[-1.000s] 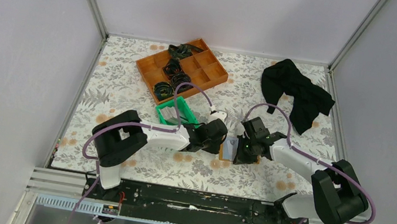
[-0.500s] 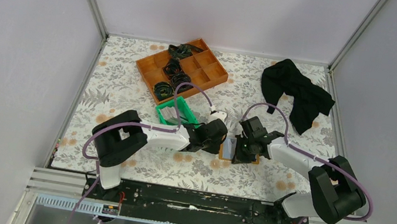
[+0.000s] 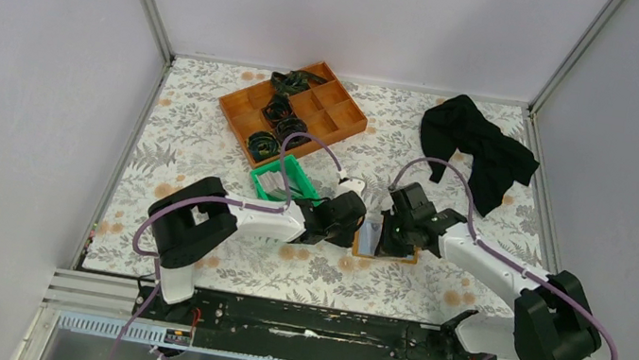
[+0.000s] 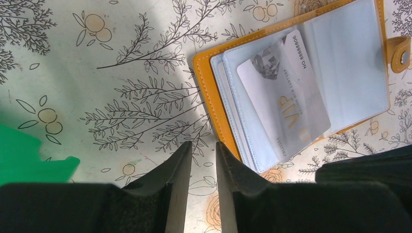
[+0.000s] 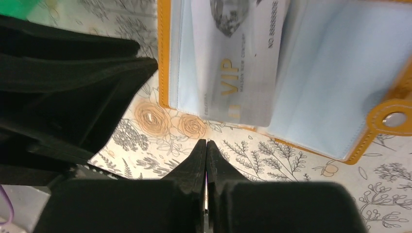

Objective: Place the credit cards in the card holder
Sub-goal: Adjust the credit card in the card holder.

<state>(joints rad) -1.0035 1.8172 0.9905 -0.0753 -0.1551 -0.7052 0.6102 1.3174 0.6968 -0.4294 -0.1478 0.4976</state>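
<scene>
The orange card holder [image 3: 370, 241] lies open on the floral table between my two grippers. Its orange edge [image 4: 212, 92] frames pale blue-grey sleeves. A whitish-grey credit card [image 4: 284, 97] marked VIP lies slanted on those sleeves; whether it is tucked into a pocket I cannot tell. The right wrist view shows the same card [image 5: 233, 63] and the holder's snap tab [image 5: 391, 119]. My left gripper [image 4: 203, 145] hovers just left of the holder's edge, its jaws a little apart and empty. My right gripper [image 5: 207, 142] is shut on nothing, just short of the holder's near edge.
A green plastic bin [image 3: 283, 177] stands behind the left gripper. Farther back is an orange compartment tray [image 3: 331, 110] with black items. A black cloth [image 3: 478, 151] lies at the back right. The left arm's black body [image 5: 63, 87] crowds the holder's left side.
The right arm's elbow has swung out to the right and its gripper has risen slightly over the holder. The left arm, holder and card have not moved.
</scene>
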